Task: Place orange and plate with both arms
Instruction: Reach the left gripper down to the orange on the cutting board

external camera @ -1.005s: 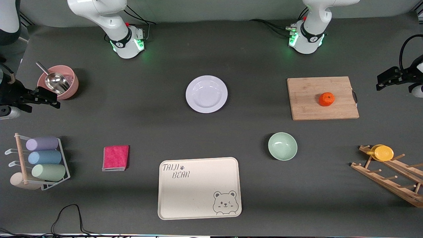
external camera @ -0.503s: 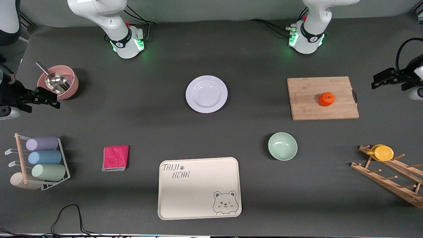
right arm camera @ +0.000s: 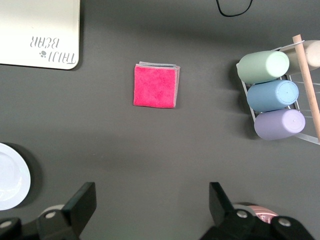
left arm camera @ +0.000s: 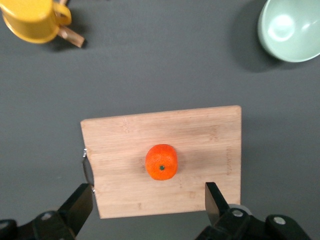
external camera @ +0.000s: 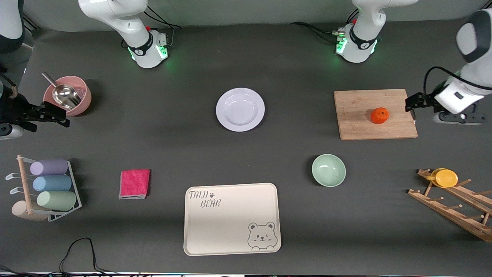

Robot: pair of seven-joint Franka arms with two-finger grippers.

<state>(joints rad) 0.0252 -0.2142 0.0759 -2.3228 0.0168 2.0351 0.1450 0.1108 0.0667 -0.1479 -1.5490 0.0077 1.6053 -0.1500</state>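
Observation:
The orange (external camera: 379, 115) lies on a wooden cutting board (external camera: 357, 127) toward the left arm's end of the table. My left gripper (external camera: 412, 104) is open and empty, up over the board's handle edge beside the orange. In the left wrist view the orange (left arm camera: 161, 162) sits on the board (left arm camera: 120, 140), just ahead of the open left gripper (left arm camera: 148, 196). The white plate (external camera: 240, 109) lies at the table's middle, and its rim shows in the right wrist view (right arm camera: 10, 176). My right gripper (external camera: 57, 114) is open and empty beside the pink bowl; in its wrist view (right arm camera: 151, 196) it is over bare mat.
A mint-green bowl (external camera: 328, 170) and a cream bear tray (external camera: 230, 231) lie nearer the camera. A pink cloth (external camera: 134, 183), a rack of pastel cups (external camera: 50, 188), a pink bowl with a scoop (external camera: 82, 98) and a wooden rack with a yellow cup (external camera: 446, 178) stand around.
The left arm has swung in from the table's end, bringing its gripper to the cutting board's edge beside the orange. The right gripper has hardly moved.

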